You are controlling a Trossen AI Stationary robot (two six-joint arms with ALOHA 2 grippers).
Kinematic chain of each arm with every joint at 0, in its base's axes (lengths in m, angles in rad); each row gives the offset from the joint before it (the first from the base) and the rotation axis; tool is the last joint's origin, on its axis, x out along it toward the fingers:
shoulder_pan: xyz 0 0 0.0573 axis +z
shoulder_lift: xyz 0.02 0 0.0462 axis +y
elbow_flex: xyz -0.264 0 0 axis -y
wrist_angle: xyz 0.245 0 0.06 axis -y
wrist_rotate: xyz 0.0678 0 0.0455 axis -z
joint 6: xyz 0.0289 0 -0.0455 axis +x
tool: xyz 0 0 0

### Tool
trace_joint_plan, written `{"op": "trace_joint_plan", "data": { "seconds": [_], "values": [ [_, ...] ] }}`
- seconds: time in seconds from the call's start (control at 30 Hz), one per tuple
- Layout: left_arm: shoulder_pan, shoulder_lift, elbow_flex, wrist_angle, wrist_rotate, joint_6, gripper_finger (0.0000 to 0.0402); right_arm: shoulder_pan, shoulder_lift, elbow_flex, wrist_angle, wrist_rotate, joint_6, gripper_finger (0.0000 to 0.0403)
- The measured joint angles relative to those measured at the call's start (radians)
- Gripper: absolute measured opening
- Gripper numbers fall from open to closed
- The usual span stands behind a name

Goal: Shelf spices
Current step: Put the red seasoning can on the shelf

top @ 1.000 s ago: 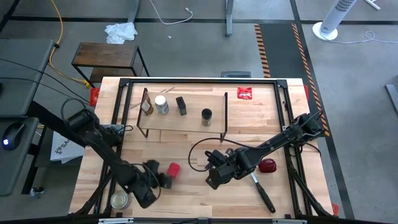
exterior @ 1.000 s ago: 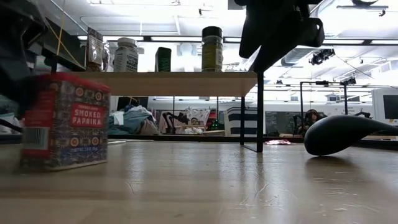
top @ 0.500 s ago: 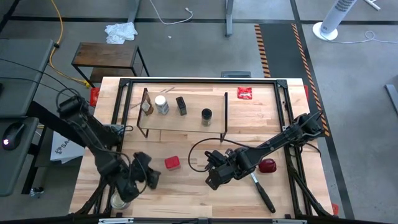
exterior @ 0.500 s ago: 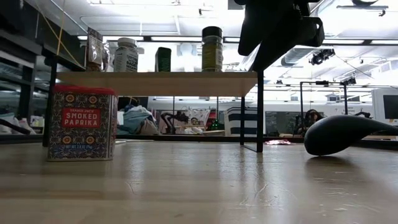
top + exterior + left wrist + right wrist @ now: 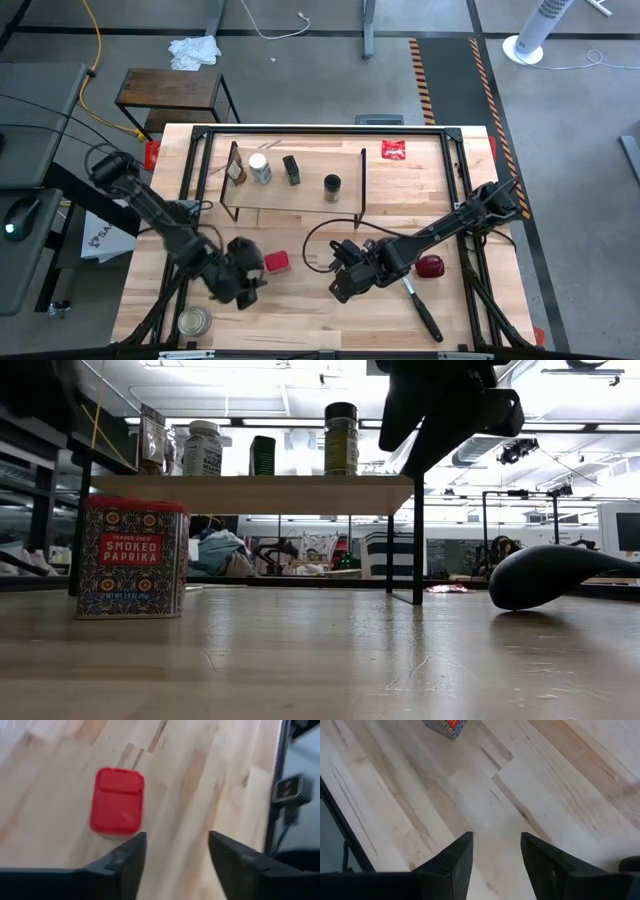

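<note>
Butcher-block counter (image 5: 300, 310) carries the red tin (image 5: 277, 262); left gripper (image 5: 246, 272) hovers just beside it, fingers spread, empty. Right gripper (image 5: 340, 283), released, hangs farther off.

Shelf top (image 5: 300, 195) right end free (4 spices (image 5: 260, 168) left)

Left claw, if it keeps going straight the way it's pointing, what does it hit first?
Probably the red square tin. The left claw stands open above the table, and the tin lies just ahead, slightly off its centre line. Depth is unclear, so it might meet bare table beside the tin.
</note>
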Motion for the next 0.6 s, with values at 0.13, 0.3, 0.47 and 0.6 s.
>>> {"op": "trace_joint_plan", "data": {
  "seconds": [0.13,0.3,0.47,0.6],
  "values": [
    [0.118,-0.001,0.000,0.002,0.141,0.208,0.0263,0.000,0.000,0.000,-0.005,0.007,0.036,0.0160],
    [0.231,-0.001,0.000,-0.002,0.286,0.362,0.0310,-0.001,0.000,0.000,-0.012,0.011,0.054,0.0160],
    [0.286,0.001,0.000,-0.016,0.294,0.405,0.0329,0.000,0.000,0.000,-0.034,0.011,0.054,0.0160],
    [0.288,0.011,0.000,-0.034,0.268,0.421,0.0331,-0.001,0.000,0.000,-0.064,0.019,0.052,0.0160]
  ]
}}
